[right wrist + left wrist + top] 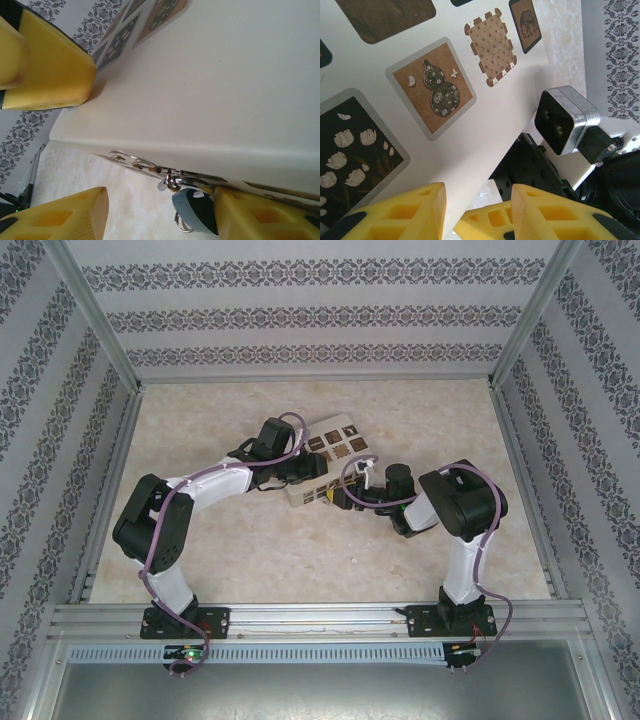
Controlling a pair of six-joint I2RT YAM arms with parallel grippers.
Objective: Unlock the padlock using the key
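Hanging off the hasp (172,181) on the near edge of the box (225,75), the padlock (196,210) has a blue-grey body and its shackle runs through the hasp loop. A small silver ring (181,223) dangles just under the padlock. The key is too small to make out.

The right gripper (100,135) is at that same near edge of the box, jaws wide and holding nothing. One yellow finger (50,65) is close beside the box's cream wall, the other (65,215) is below the box edge, over the table (125,205).

The left gripper (477,192) is above the box lid, over its near edge, fingers apart with nothing between them. Brown patterned tiles (432,87) on the lid fill its view. The right wrist camera (565,120) is just off the box's edge.
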